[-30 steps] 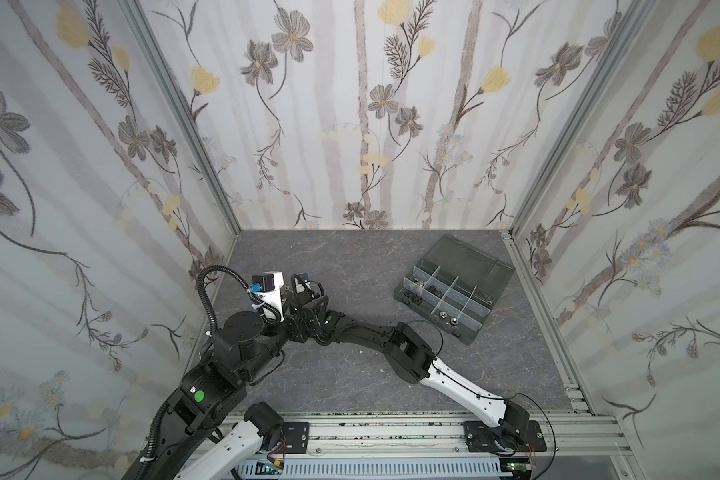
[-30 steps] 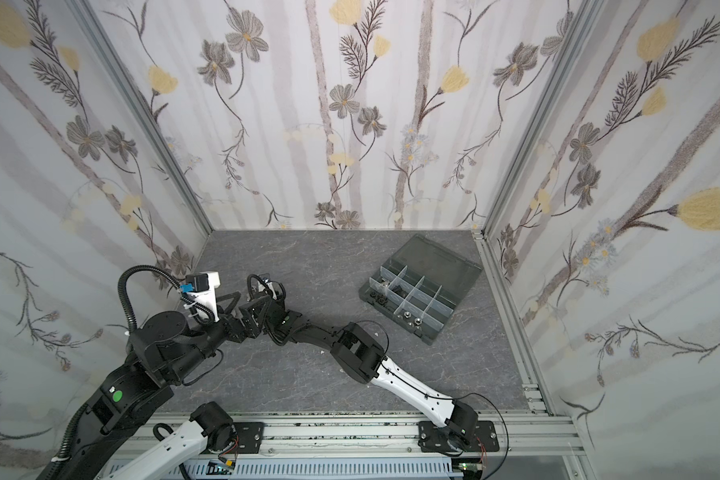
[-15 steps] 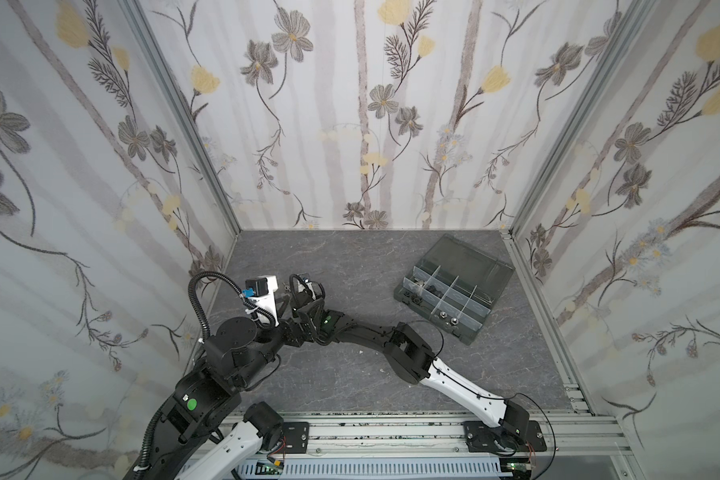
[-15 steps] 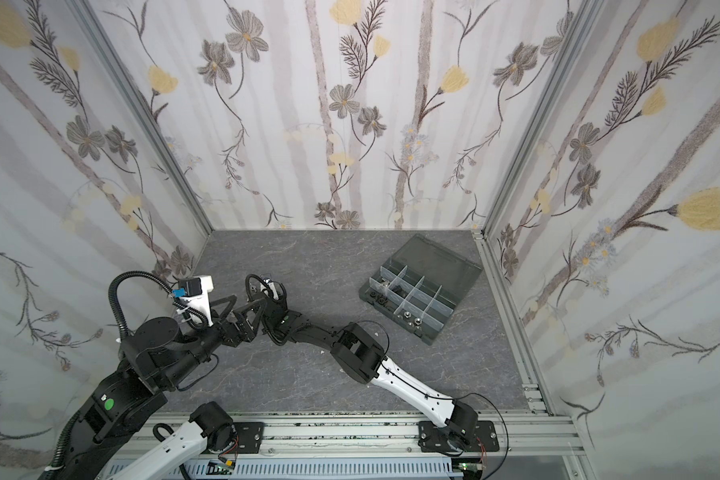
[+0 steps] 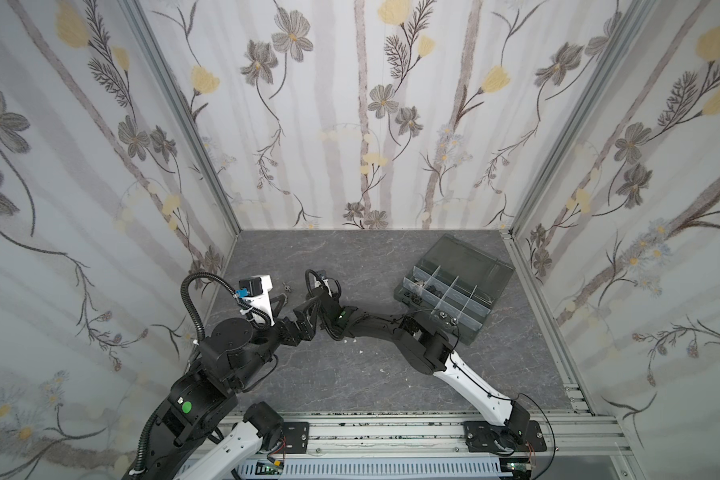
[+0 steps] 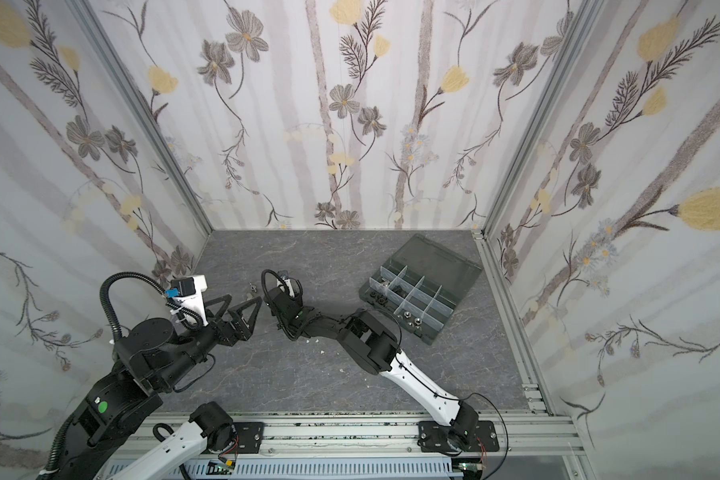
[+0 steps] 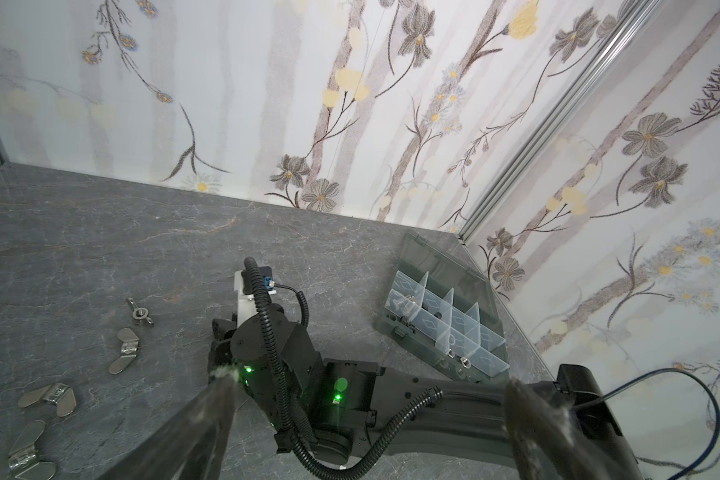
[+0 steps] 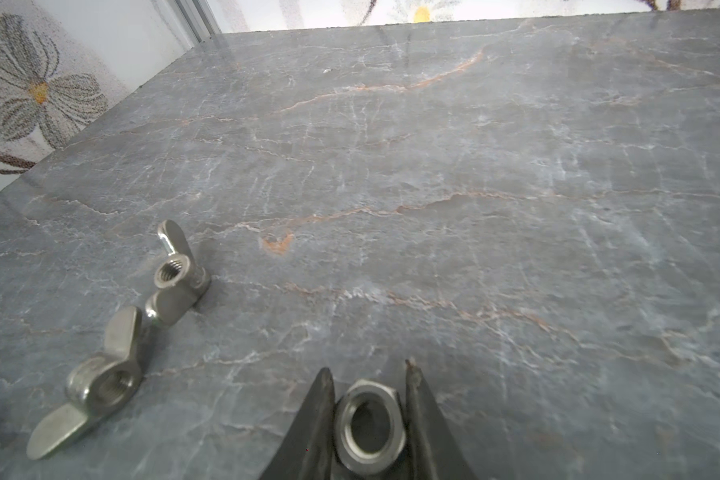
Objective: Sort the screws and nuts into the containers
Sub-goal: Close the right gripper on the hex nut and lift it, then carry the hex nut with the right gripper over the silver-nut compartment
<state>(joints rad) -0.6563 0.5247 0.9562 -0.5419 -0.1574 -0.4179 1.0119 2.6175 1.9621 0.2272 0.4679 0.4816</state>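
In the right wrist view my right gripper [image 8: 368, 374] is shut on a silver hex nut [image 8: 370, 426], low over the grey table. Two silver wing nuts [image 8: 175, 274] [image 8: 96, 382] lie just beside it. Both top views hide its jaws under the wrist [image 6: 283, 291]. My left gripper [image 6: 243, 299] [image 7: 368, 380] stands open and empty next to it. The dark grey organizer box [image 5: 470, 262] [image 6: 437, 257] [image 7: 391, 328] lies open at the back right. Silver nuts [image 6: 413, 318] [image 7: 458, 357] sit in a near compartment, and a silver screw [image 7: 406, 299] in a far one.
Several wing nuts [image 7: 125, 345] [image 7: 51, 397] lie on the table on the left, near the left wall. The right arm [image 5: 391, 328] stretches across the table's middle, in front of the box. Tiny white specks [image 5: 361, 352] dot the table beside it.
My right gripper's jaws have closed on the hex nut. My left arm has drawn back a little toward the front left, its gripper still open.
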